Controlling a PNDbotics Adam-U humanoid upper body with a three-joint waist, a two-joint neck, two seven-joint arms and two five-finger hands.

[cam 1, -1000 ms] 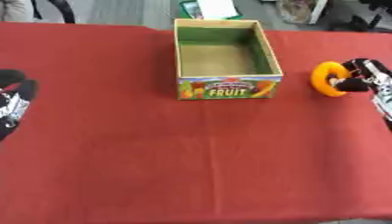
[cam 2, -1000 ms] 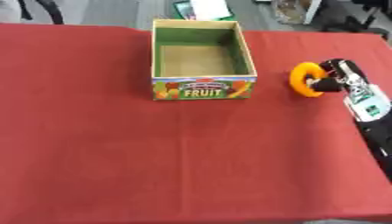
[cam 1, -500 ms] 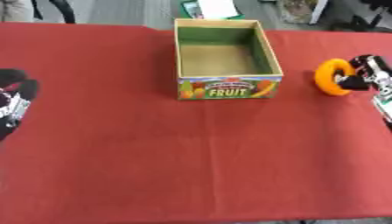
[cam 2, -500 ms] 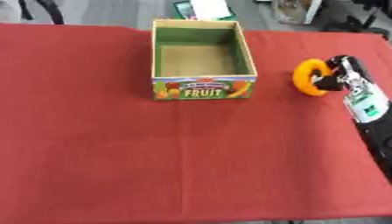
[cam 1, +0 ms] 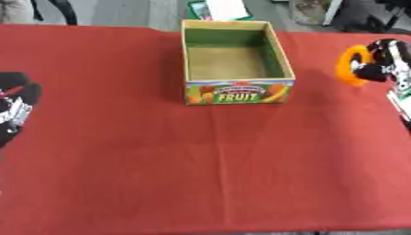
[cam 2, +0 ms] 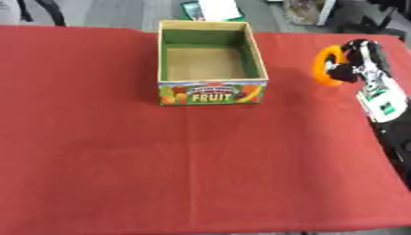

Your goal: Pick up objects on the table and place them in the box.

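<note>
An open cardboard box (cam 2: 210,94) with "FRUIT" printed on its front stands at the table's back centre, its inside bare. My right hand (cam 2: 358,58) is at the right side of the table, fingers curled round an orange ring-shaped object (cam 2: 325,67), held to the right of the box at about rim height. My left hand (cam 1: 14,103) shows at the left edge, low, with nothing seen in it.
A red cloth (cam 2: 201,160) covers the table. Beyond the far edge lie a green and white item (cam 2: 210,9) on the floor and some dark chair legs. The right forearm (cam 2: 385,101) runs along the table's right side.
The orange ring and my right hand have lifted slightly and drifted a little away from the box. The left hand has barely moved.
</note>
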